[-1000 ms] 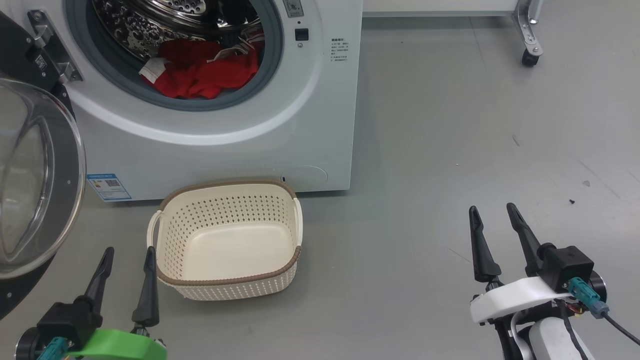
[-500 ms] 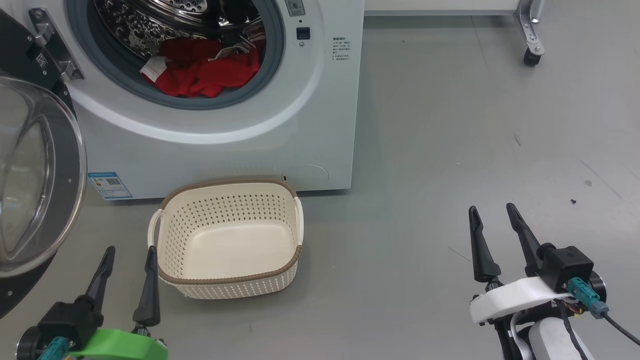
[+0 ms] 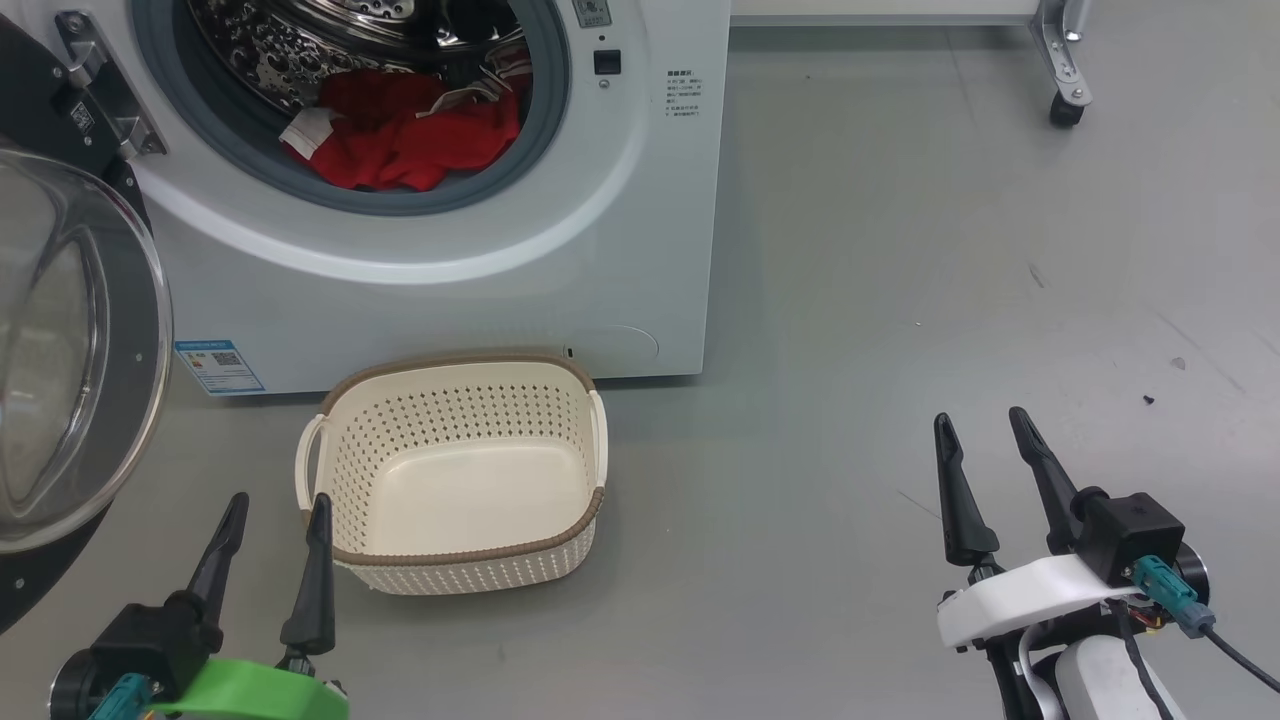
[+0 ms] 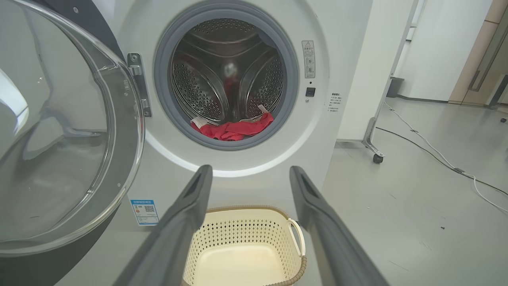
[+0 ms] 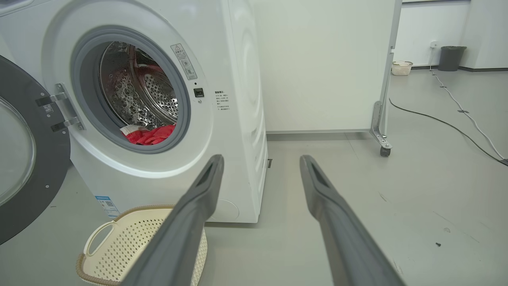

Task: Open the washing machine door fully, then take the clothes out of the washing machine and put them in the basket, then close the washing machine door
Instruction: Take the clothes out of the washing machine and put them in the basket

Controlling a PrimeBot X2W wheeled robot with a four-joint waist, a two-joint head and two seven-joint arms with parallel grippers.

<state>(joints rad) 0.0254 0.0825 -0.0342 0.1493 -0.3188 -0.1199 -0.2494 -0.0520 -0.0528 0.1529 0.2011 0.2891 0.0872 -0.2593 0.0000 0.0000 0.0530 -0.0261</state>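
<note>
Machine: big white front-loading washing machine [image 3: 450,290] at the far left; grey rubber gasket and perforated steel drum exposed; small blue label [image 3: 218,368] low on its front
Door: large round washing machine door [image 3: 70,340] with glossy black rim and clear bulging glass; hinged at the left of the opening, standing wide open; left of the basket
Clothes: bright red clothes [image 3: 410,145] with white trim; heaped at the bottom of the drum, just behind the gasket
Basket: small cream perforated plastic basket [image 3: 455,362] with brown woven-look rim; upright on the grey floor [image 3: 850,300] just in front of the machine, below the opening; bare cream bottom showing
Left gripper: left gripper [image 3: 280,500] low at the near left, just beside the basket's near left corner; fingers spread wide apart
Right gripper: right gripper [image 3: 978,415] at the near right over the floor, well apart from machine and basket; fingers spread wide apart
</note>
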